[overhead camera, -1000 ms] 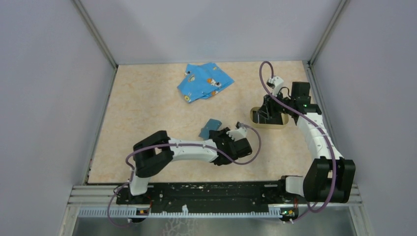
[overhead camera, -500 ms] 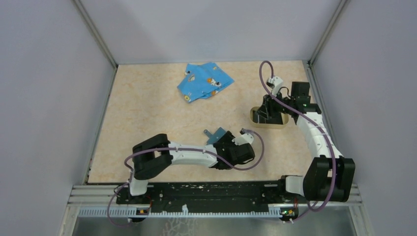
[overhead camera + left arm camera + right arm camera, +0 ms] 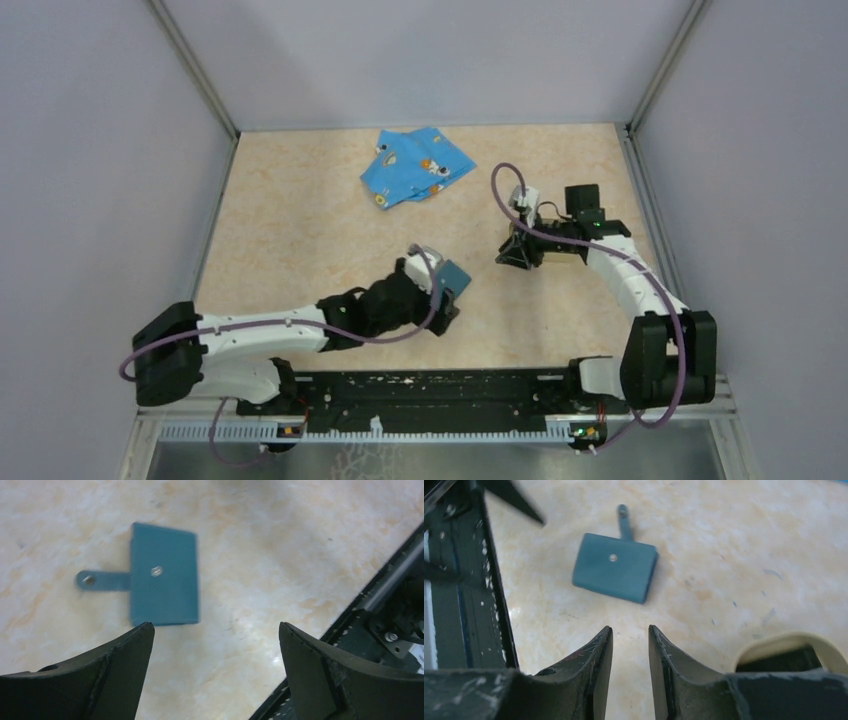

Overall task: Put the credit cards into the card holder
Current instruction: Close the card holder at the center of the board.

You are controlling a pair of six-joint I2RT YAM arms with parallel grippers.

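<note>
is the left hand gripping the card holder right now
No, the left hand is wide open with nothing between its jaws, and the card holder lies clear of it.
</note>
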